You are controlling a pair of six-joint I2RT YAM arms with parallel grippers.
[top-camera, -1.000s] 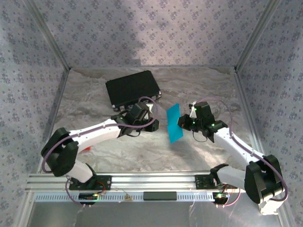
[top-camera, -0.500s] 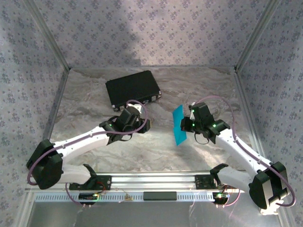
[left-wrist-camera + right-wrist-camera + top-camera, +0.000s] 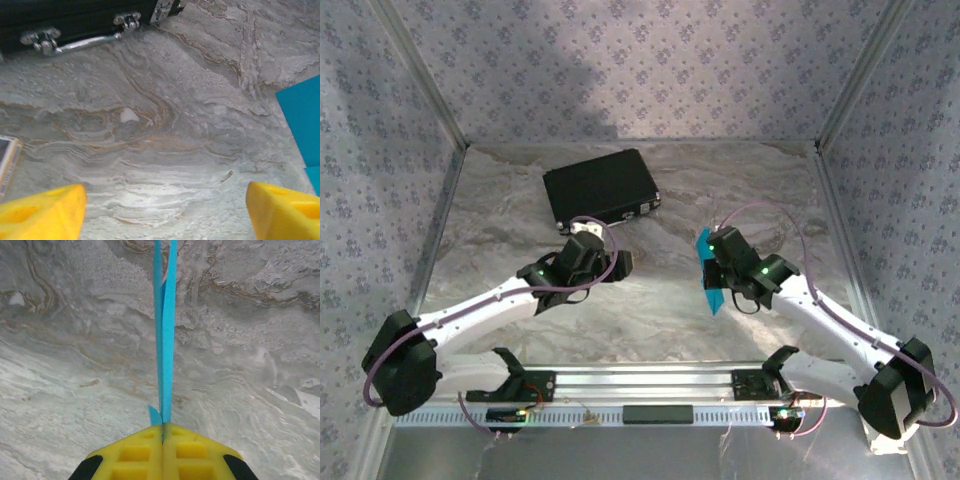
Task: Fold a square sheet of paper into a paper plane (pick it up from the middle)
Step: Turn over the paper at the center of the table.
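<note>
Pulling back from the sheet of paper (image 3: pixel 166 340), the left gripper (image 3: pixel 165 197) is now standing wide open and empty. The right gripper (image 3: pixel 162 430) is pinching the folded sheet edge-on, fingers fully closed, over the table (image 3: pixel 660 320) right of centre.

A closed black case (image 3: pixel 600 188) lies on the grey marbled table (image 3: pixel 770 190)

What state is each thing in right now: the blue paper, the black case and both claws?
left claw, open, holding nothing
right claw, shut on the square sheet of paper
square sheet of paper, folded into layers, held edge-on
black case, closed, lying flat
</note>
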